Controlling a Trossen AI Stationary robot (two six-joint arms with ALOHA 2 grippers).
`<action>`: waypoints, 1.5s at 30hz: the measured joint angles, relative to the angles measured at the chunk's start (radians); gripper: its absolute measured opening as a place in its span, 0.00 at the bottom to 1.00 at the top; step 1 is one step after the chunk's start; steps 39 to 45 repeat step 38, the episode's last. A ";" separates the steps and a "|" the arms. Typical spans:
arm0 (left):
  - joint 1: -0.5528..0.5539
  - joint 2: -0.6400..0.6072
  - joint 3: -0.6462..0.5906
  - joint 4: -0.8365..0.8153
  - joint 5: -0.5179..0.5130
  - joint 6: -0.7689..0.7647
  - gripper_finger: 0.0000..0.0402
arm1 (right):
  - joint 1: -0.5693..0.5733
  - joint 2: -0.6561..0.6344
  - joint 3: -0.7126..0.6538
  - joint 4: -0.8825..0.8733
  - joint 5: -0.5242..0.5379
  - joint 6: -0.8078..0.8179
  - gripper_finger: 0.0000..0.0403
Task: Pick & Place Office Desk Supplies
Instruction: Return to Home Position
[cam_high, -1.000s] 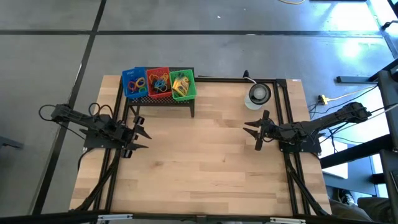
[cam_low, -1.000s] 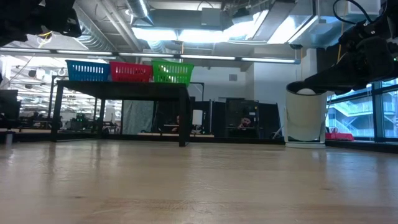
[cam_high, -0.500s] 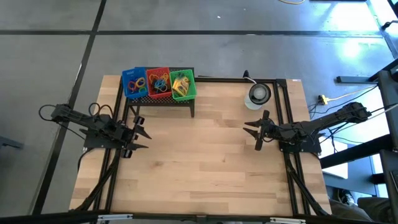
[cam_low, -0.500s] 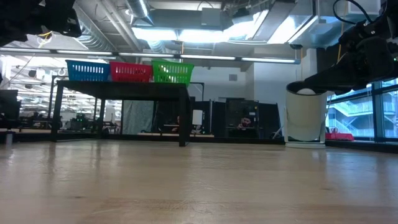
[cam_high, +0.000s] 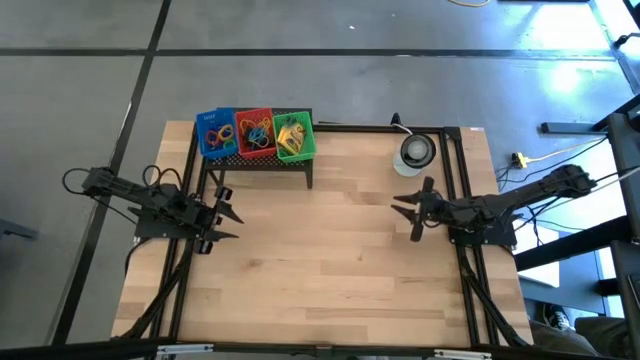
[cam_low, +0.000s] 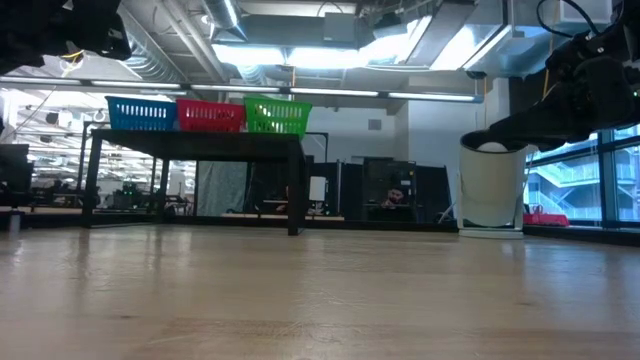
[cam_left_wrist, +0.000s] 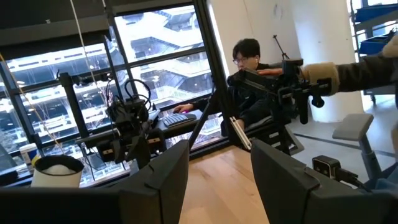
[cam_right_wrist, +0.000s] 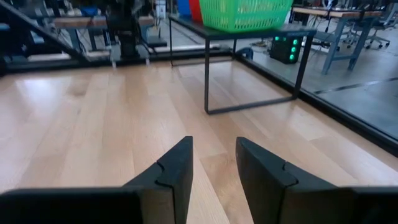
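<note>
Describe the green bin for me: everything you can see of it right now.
The green bin is a small open-top basket, plastic by its look, with slatted walls. It stands upright on the black rack at the table's far edge, the right-hand one of three, side by side with the red bin. Yellow-green crayon boxes lie inside. The left gripper and right gripper are open, well away from it.
</note>
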 joint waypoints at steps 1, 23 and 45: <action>0.000 0.000 0.000 0.000 0.000 0.000 0.42 | 0.000 -0.013 0.000 0.001 0.000 0.000 0.30; 0.000 0.000 0.000 0.000 0.000 0.000 0.42 | 0.000 -0.291 -0.001 -0.175 -0.016 0.000 0.30; 0.000 0.000 0.000 0.000 0.000 0.000 0.42 | 0.000 -0.414 -0.001 -0.173 -0.016 0.000 0.30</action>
